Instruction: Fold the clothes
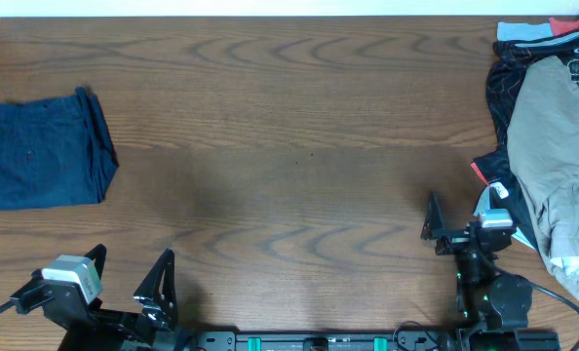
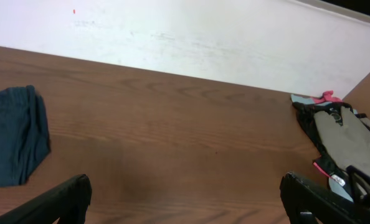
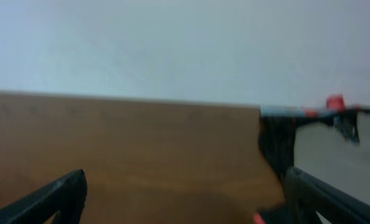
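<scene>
Matt navy cloth shorts, smooth and faintly glossy wood-grain table, matt beige cloth garment.

Wood table. Khaki garment at 3 o'clock edge, lying atop black patterned garment. Pink-red cloth at 2 o'clock, touching pile.

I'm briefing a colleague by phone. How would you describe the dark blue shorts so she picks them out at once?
On the wooden table, go to the far left edge. The dark blue shorts lie there alone, a flat squarish bundle. Unlike the beige garment and the black patterned garment piled at the right edge, they are plain navy and touch nothing else.
</scene>
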`<state>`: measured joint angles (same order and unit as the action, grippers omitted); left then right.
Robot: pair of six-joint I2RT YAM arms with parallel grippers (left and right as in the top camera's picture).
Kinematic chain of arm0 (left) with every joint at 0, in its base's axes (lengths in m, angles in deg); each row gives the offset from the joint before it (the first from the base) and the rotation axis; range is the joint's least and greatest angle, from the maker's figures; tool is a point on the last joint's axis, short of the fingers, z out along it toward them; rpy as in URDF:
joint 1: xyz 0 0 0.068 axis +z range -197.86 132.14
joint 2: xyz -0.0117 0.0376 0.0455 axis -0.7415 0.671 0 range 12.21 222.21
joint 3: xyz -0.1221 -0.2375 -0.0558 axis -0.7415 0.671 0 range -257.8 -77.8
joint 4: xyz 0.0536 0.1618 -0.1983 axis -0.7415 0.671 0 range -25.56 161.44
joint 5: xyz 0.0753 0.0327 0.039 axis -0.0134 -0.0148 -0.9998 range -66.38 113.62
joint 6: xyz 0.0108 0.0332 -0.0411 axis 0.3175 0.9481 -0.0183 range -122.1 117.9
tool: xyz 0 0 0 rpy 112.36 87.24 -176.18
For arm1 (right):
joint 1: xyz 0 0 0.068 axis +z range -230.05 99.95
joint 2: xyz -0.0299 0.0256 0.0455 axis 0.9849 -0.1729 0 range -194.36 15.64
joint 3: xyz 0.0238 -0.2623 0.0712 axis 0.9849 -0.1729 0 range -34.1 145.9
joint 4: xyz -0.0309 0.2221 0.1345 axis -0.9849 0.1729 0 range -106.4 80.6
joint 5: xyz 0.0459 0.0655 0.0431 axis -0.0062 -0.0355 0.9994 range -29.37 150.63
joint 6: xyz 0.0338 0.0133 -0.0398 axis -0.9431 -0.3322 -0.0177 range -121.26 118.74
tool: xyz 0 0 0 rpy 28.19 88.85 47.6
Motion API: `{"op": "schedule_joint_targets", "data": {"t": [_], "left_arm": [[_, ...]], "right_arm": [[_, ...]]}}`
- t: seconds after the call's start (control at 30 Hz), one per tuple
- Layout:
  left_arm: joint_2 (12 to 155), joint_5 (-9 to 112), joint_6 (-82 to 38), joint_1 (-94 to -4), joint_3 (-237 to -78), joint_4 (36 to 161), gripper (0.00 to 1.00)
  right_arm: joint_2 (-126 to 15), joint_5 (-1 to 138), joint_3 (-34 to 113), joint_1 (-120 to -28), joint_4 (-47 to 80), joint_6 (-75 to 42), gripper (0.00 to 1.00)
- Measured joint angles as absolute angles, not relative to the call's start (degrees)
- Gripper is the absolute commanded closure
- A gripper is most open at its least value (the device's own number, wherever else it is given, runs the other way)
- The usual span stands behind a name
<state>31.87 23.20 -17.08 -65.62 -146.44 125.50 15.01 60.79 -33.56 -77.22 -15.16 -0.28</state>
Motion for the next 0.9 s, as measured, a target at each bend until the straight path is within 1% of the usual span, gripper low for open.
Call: {"op": "schedule_joint_targets", "data": {"t": [0.07,0.9], "left_arm": [[31.87,23.2,-17.08,-65.62,-146.44,125.52,0.02],[31.87,23.2,-17.1,-65.62,-146.44,125.5,0.02]], "right_arm": [[15.01,60.57,-33.65,-77.22,-12.41,0.07,0.01],[14.95,60.35,-33.7,-77.17,-12.34,0.74,0.01]]}}
